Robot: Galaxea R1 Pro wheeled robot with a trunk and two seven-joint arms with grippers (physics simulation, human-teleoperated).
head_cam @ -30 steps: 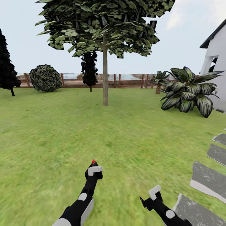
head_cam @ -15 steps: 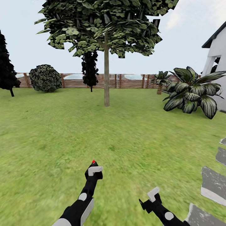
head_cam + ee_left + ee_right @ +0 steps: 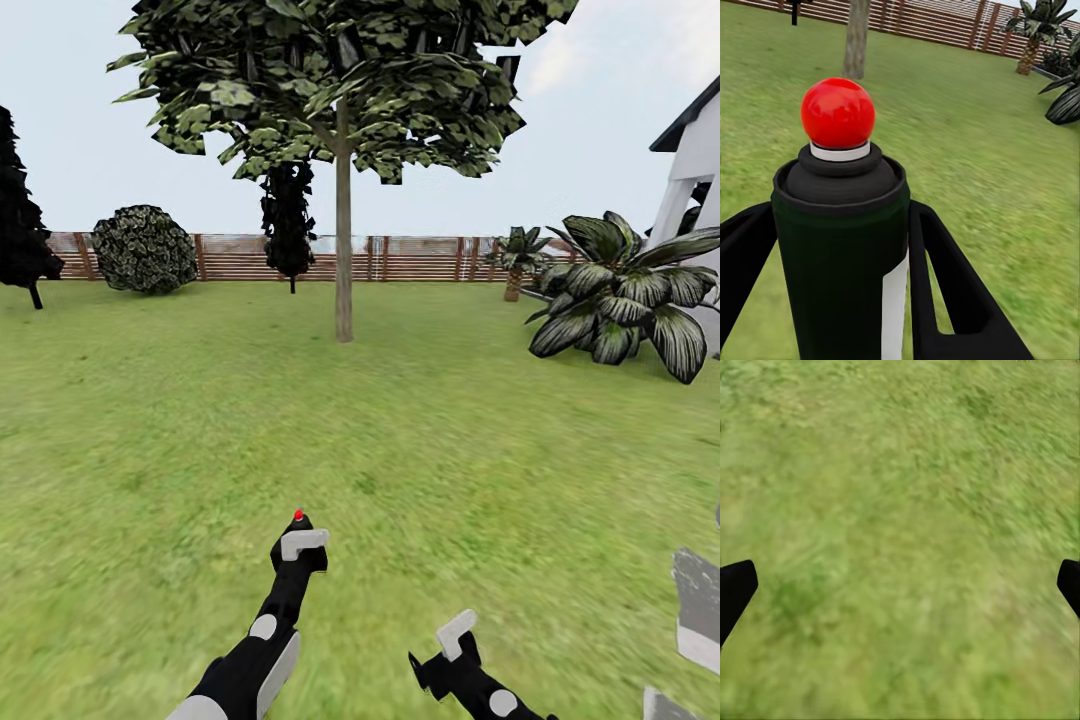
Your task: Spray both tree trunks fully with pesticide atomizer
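Right arm point(image 3: 455, 640) dropped lower, fingers spread; left fingers point(image 3: 945, 277) grip atomizer point(image 3: 844, 247); lawn point(image 3: 400, 420) before trunk point(image 3: 343, 260).

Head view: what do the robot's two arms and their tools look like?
Both arms are black with round pale grey discs at the joints; the left arm also has a pale grey shell lower down. The right arm looks the same. The left tool and right tool are black with a pale grey L-shaped piece on each. No cables or markings show.

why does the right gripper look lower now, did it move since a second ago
Yes. The right gripper dropped and shifted left toward the left gripper, which kept its place in the head view.
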